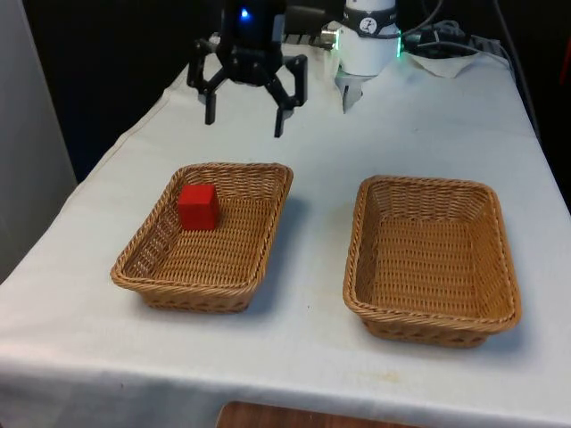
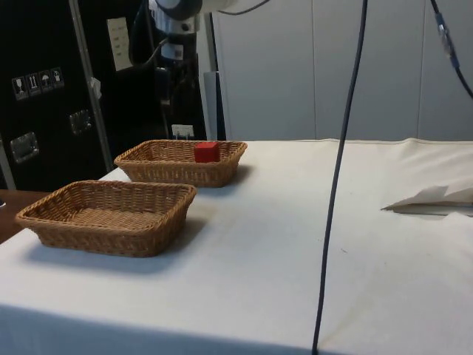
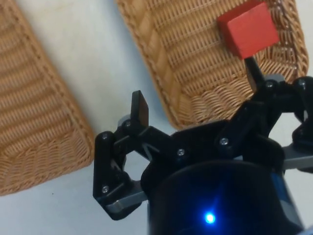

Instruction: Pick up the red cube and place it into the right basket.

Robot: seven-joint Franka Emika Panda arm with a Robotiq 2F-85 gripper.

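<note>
**Red cube sits in the left basket; hand hovers open behind it**

In the front view, you see the red cube (image 1: 198,207) lying inside the basket on the front view's left (image 1: 252,248), close to that basket's far wall. The right basket (image 1: 357,241) stands just beside it on the white-clothed surface (image 1: 312,339), a strip of cloth between the two. Your hand (image 1: 244,118) hangs above the surface beyond the cube's basket, its fingers spread well apart and holding nothing. A crumpled white paper (image 1: 451,62) lies far behind the right basket.

In the side view, the cube (image 2: 207,151) shows above the rim of the farther basket (image 2: 148,166); the nearer basket (image 2: 59,222) holds nothing. A folded paper (image 2: 436,200) rests on the surface well apart from both baskets. Labels on the dark cabinet behind the baskets are too small for you to read.

In the wrist view, the hand (image 3: 195,115) is open, with the cube (image 3: 248,29) beyond one fingertip, in the corner of its basket (image 3: 161,73).
</note>
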